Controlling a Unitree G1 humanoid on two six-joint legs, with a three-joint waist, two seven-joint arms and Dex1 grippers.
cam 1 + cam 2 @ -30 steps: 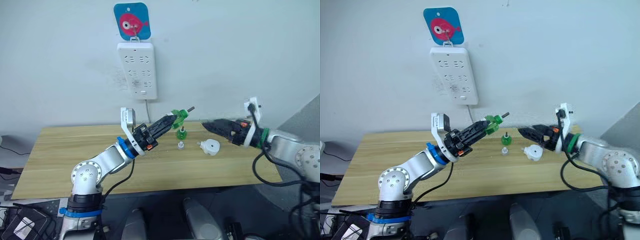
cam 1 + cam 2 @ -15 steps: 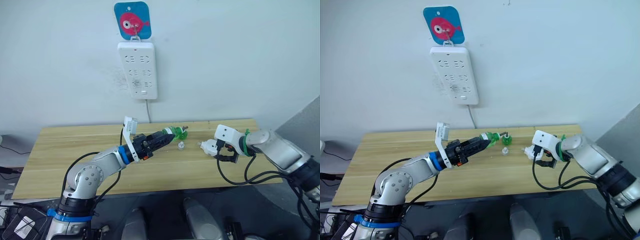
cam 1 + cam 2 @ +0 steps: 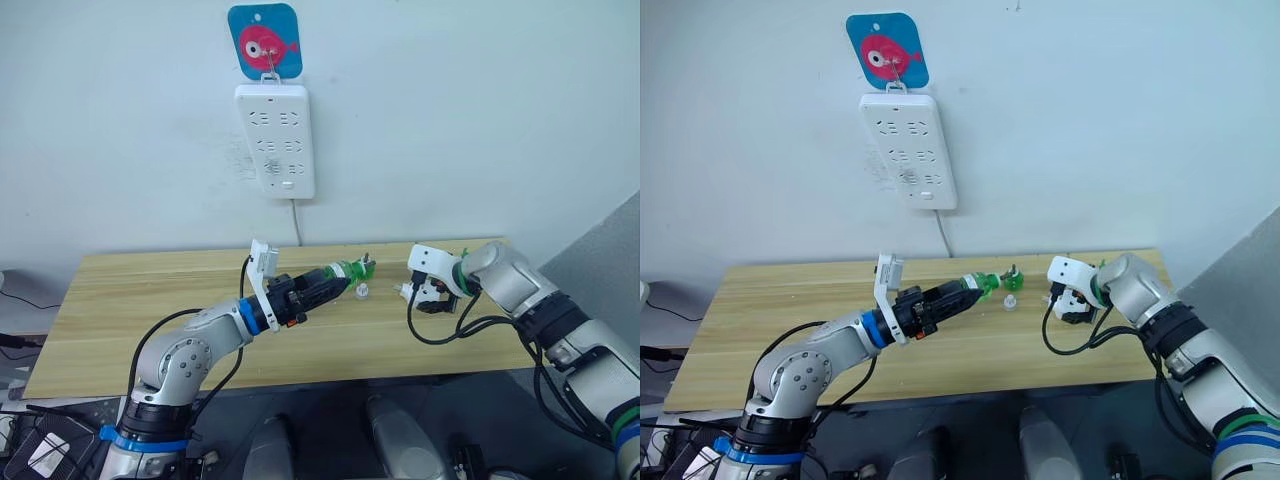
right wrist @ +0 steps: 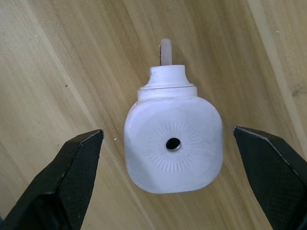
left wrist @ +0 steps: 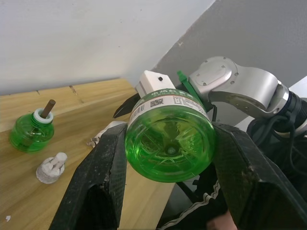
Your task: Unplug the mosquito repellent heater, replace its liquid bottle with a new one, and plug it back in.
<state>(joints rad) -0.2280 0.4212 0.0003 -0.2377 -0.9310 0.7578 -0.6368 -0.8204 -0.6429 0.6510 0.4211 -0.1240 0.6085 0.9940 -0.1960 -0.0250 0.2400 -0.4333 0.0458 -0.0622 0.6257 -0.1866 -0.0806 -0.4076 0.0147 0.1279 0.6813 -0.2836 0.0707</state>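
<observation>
- The wooden table (image 3: 120,300) carries all the working parts; the white power strip (image 3: 275,140) hangs on the wall above, with no plug in it.
- Left gripper (image 5: 169,143): clenched on a green bottle (image 5: 170,139), held low over the middle of the table with its neck toward the other arm.
- A second green bottle (image 5: 31,132), wick showing, stands upright on the table just beyond the held one. A small whitish cap (image 5: 50,167) lies close beside it. Judgement: the held bottle is the new one, the standing bottle is the spent one.
- The mosquito repellent heater (image 4: 172,143) lies unplugged on the table, right of the cap.
- Right gripper (image 4: 172,177): released, jaws spread wide, one finger (image 4: 67,172) on each side of the heater, neither touching.
- Step in hand, judged: grasping the heater. Recommendation: centre the body between the fingers, close across its flat sides, keep clear of the protruding end.
</observation>
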